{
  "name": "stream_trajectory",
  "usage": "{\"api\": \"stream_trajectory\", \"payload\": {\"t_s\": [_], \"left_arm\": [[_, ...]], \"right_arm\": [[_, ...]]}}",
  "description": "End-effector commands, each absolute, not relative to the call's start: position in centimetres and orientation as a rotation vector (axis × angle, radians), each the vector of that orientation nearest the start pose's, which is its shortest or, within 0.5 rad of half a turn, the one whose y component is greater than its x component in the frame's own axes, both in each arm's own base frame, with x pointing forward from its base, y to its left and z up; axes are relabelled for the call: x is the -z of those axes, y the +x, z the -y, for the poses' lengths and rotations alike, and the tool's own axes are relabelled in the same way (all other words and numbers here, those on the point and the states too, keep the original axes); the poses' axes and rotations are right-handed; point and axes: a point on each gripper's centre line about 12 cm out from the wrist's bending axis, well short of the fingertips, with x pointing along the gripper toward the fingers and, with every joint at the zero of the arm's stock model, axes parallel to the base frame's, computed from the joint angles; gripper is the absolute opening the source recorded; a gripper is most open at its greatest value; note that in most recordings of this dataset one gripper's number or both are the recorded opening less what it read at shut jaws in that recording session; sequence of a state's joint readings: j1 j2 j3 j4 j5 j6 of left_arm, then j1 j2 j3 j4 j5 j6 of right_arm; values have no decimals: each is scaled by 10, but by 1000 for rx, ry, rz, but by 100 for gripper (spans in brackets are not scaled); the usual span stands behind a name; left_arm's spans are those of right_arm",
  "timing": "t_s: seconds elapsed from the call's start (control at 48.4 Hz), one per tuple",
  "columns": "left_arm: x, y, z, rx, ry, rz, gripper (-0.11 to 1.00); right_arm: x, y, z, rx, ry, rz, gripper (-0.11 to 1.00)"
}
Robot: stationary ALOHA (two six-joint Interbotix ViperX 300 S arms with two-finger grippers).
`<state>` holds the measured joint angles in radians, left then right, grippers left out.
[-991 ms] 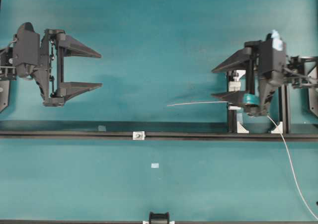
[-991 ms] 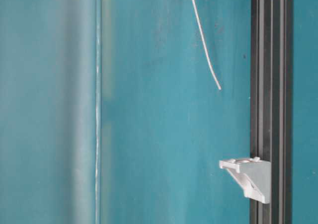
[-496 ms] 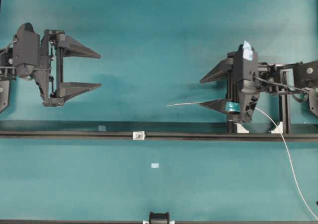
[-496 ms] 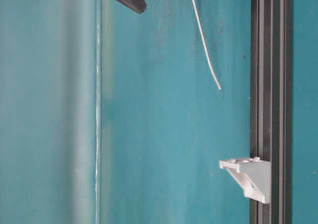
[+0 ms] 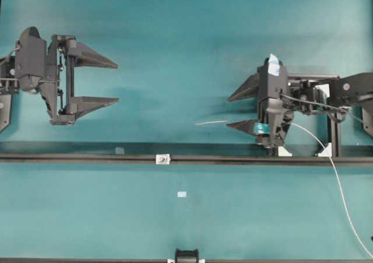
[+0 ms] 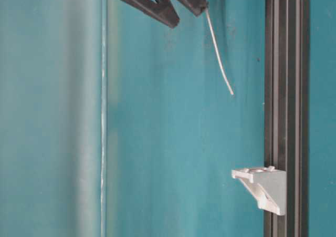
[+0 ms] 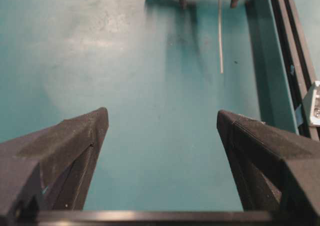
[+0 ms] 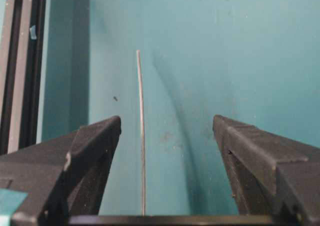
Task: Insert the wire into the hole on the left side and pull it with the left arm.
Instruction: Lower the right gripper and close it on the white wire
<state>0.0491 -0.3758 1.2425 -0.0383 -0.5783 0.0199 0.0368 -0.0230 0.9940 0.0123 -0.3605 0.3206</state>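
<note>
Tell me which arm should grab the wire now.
The right arm, in my judgement. The right gripper is open, and in the right wrist view the wire runs between its fingers. The left gripper, also open, sits far across the table from the wire's free end.

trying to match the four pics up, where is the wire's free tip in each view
Overhead: wire tip left of the right gripper, above the rail.
Table-level: tip mid-right, above the bracket.
Left wrist: tip upper middle-right.
Right wrist: tip upper middle-left.
Shared landmark: the black rail.
</note>
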Motion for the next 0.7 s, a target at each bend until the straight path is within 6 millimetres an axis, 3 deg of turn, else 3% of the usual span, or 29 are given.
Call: {"api": "stream_trajectory", "payload": {"t_s": [0.0, 0.681], "left_arm": [[-170, 254, -16, -74, -16, -268, 80], [-166, 251, -16, -74, -17, -279, 80]], "right_arm": [[-119, 329, -12, 64, 312, -580, 85], [-102, 339, -6, 91, 317, -619, 82]]}}
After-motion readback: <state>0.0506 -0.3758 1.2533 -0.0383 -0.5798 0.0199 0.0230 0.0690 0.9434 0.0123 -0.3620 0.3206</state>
